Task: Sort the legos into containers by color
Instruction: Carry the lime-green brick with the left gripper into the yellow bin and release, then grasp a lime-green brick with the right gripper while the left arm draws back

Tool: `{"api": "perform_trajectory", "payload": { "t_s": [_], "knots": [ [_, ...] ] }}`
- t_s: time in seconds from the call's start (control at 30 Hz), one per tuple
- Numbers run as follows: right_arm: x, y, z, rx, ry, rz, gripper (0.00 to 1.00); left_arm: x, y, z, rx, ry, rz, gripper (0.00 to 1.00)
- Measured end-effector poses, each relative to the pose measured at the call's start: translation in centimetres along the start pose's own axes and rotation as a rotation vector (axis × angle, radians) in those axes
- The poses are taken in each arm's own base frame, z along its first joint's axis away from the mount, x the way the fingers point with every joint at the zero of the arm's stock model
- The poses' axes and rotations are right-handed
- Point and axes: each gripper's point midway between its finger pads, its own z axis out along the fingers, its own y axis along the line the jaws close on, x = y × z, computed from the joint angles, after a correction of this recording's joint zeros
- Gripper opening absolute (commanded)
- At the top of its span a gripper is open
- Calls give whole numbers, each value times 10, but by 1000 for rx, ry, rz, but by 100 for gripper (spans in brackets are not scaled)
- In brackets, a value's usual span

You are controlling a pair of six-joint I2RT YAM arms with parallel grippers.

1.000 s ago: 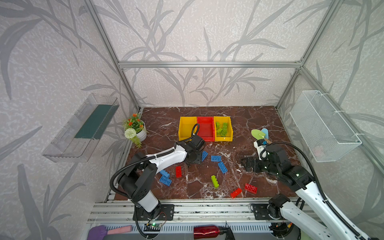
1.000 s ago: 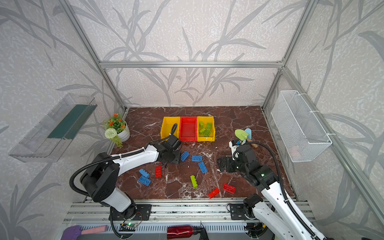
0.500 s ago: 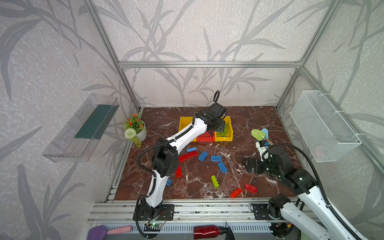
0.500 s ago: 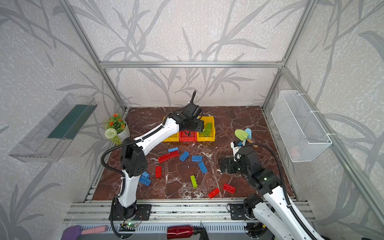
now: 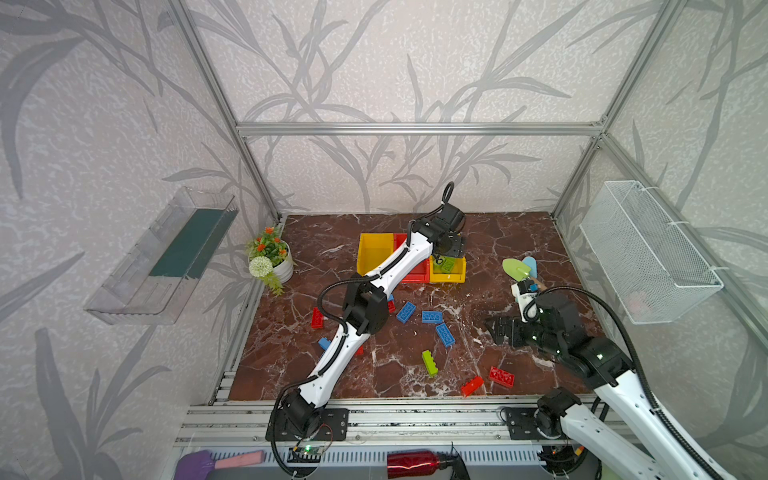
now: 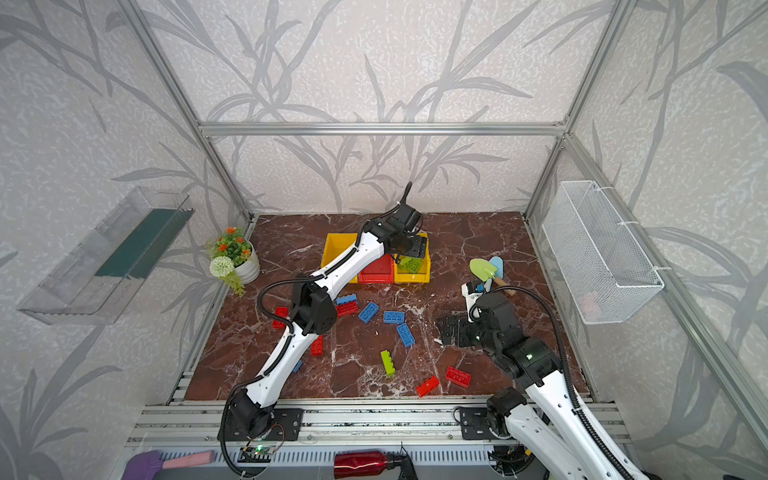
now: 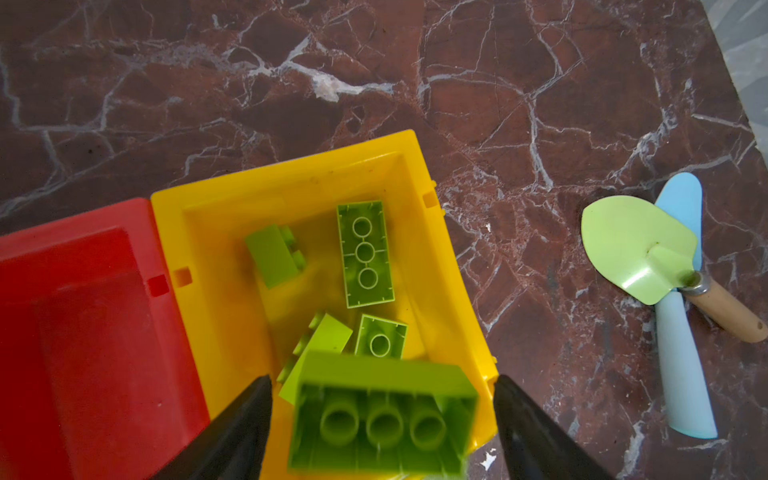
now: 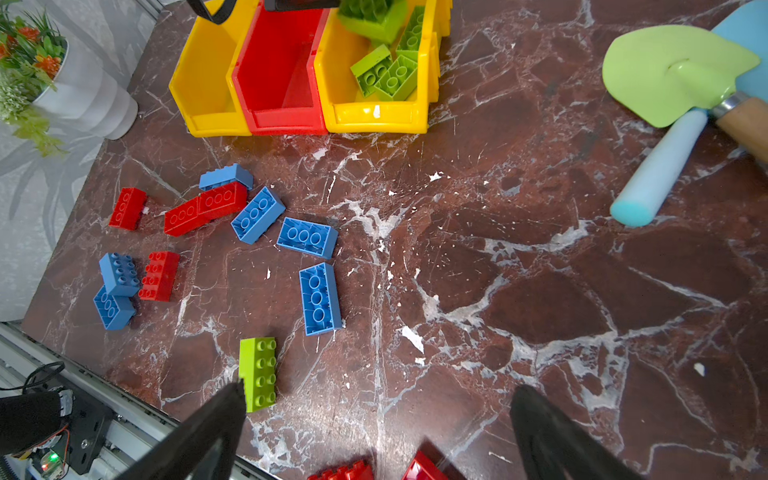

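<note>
- Your left gripper is over the right-hand yellow bin now and its fingers have just spread; the green brick drops loose between them, joining the other greens.
- Right gripper hangs spread wide, empty, near the lone green brick on the surface.

No text, label, brand or number can be read in any view. The studs and hollow undersides of the bricks are too small or too blurred to show lettering. The walls of the yellow bin and the red bin are plain where they show.
</note>
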Motion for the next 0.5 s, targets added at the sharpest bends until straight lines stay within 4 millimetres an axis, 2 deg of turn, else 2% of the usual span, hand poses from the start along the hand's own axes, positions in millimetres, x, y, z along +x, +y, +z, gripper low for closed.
{"api": "perform_trajectory", "payload": {
  "t_s": [0.07,0.17,0.27,0.33,0.5],
  "knots": [
    [1,-1,3,8,10,-1,99,-2,-2,-1,11,-4,0,99],
    [3,-2,7,12,33,-4,99,-4,-2,-5,25,-6,-5,99],
    [5,1,12,0,54,-9,99,-3,-3,-19,27,-5,-4,99],
    [7,3,15,-8,70,-15,99,4,-1,-40,23,-6,1,99],
    [22,26,22,-45,124,-93,99,27,15,-123,18,-83,-13,99]
  ]
}}
